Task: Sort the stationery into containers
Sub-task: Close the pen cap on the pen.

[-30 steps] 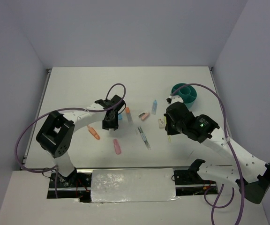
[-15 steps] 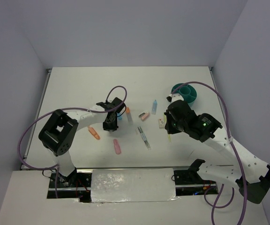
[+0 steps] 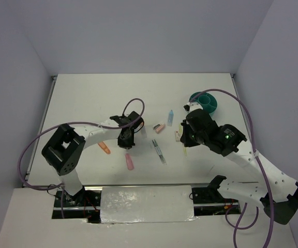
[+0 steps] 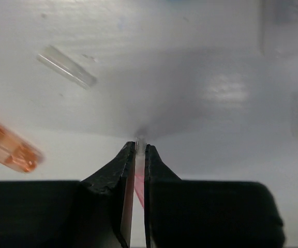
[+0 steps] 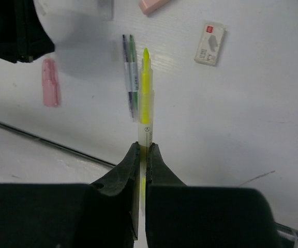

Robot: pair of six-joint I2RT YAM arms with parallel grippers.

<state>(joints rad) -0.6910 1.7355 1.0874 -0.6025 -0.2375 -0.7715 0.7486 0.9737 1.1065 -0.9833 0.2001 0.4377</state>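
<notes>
The teal organiser (image 3: 204, 102) stands at the back right. My right gripper (image 3: 186, 140) (image 5: 144, 148) hovers left of it, shut on a yellow pen (image 5: 145, 98) that points forward from the jaws. My left gripper (image 3: 125, 139) (image 4: 139, 148) is low over the table's middle, shut on a small clear thing. Loose on the table lie an orange highlighter (image 3: 103, 147) (image 4: 6, 148), a pink highlighter (image 3: 129, 161) (image 5: 49, 89), two thin pens (image 3: 158, 151) (image 5: 131, 77), a pink eraser (image 3: 160, 127), a blue item (image 3: 170, 118) and a white eraser (image 3: 178, 135) (image 5: 210, 43).
A clear cap or tube (image 4: 66, 67) lies ahead and left of the left fingers. Walls close the table in on the left, back and right. The purple cables loop above both arms. The left arm's black body (image 5: 14, 26) shows in the right wrist view's top left.
My left gripper has slid a little toward the front right and its jaws have closed on the small clear thing. The right arm, with the yellow pen, has barely moved.
</notes>
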